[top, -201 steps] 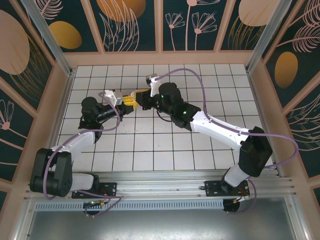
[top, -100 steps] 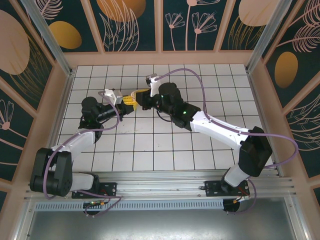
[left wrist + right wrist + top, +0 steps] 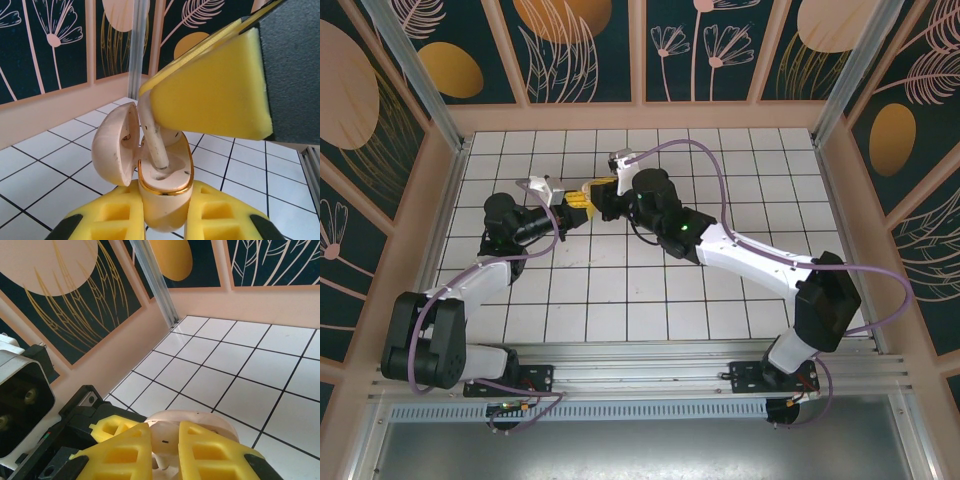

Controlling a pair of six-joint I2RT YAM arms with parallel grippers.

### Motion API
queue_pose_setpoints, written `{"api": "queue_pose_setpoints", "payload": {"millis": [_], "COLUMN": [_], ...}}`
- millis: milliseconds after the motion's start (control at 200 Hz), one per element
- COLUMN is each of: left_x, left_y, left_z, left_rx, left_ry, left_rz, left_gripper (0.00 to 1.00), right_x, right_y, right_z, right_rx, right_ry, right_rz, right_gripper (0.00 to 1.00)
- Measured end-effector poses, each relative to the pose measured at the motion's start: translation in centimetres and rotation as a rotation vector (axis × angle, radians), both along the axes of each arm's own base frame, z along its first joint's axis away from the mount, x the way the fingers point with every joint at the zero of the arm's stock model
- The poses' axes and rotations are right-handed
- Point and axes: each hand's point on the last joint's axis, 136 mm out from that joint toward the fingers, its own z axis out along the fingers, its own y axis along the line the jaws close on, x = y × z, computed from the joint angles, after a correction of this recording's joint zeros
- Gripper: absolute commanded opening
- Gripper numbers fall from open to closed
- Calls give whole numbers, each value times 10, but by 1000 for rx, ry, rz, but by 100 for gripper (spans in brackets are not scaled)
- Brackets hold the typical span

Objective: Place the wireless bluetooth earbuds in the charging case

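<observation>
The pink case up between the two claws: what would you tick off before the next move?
1. Lid open: ok, it is swung aside to the left.
2. Case held: ok, the left claw is shut on the charging case, which sits upright.
3. Earbud held: ok, the right claw is shut on the earbud.
4. Earbud lined up: ok, its lower end reaches inside the case's gold rim.
5. Earbud fully seated: not ok, most of it stands above the rim.
6. Second earbud already in: cannot tell, that side of the case is hidden.
</observation>
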Motion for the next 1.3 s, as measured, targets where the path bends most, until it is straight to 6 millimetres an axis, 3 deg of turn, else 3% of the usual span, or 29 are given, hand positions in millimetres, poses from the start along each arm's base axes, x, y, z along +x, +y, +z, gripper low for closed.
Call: {"api": "queue_pose_setpoints", "payload": {"millis": [420,831,1296], "left_x": [3,10,9], "left_y": [1,3,3], "left_z": [-2,1,4], "left_rx": [23,47,41], "left_ry": [-26,-62,-69], "left_rz": [17,53,48], "left_gripper": [3,2,2], "right_x": [-2,-18,-13], "right_y": [0,-6,-1], "right_z": [3,35,25], "right_rx": [-7,51,34], "right_ry": [-15,-49,-35], "right_rz": [9,58,57], "right_gripper": [16,17,17]}}
